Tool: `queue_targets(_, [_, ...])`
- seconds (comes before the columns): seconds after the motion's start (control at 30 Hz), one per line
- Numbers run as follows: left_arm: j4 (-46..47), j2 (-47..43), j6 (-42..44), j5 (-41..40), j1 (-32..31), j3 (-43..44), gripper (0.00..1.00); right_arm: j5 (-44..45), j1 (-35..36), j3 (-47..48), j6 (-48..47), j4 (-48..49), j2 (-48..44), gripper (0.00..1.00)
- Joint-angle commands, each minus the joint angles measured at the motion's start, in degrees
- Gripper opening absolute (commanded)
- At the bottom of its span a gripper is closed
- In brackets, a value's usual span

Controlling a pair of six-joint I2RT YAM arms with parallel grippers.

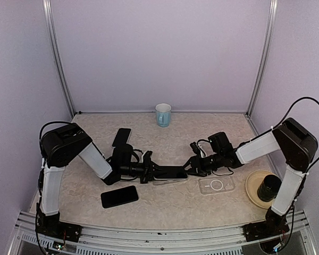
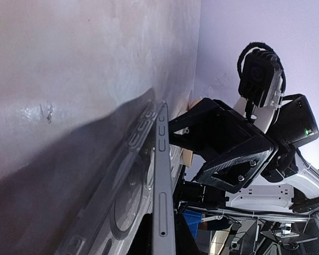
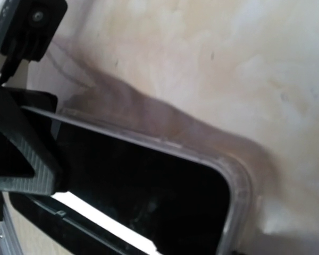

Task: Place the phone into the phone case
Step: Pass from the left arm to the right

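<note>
Phone point(image 1: 173, 172) is clamped at one end by the left hand point(image 1: 155, 172), while the right hand point(image 1: 192, 168) meets its other end, grip impossible to tell.

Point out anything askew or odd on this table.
Nothing spilled or broken. The phone between the left tool and right tool looks askew: in the left wrist view its edge splays away from the case under it, apparently only partly seated.
</note>
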Motion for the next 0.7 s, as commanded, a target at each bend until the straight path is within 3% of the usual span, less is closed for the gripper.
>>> queue_targets(0.0, [4.86,-0.96,2.42,1.37,-0.33,0.27,0.0,-4.65,2.25,0.74,-1.24,-0.13,-3.57,0.53])
queue_targets(0.37, [10.1,-1.83,2.08,2.83,-0.28,-0.86,0.0,-0.76,-1.69,-0.52,-3.39,-4.89,-6.59,0.54])
queue_targets(0.67, [13.0,-2.09,1.28,3.28,-0.37,-0.85,0.0,-2.1,-2.43,-1.21,-3.57,-2.9,-3.75,0.55])
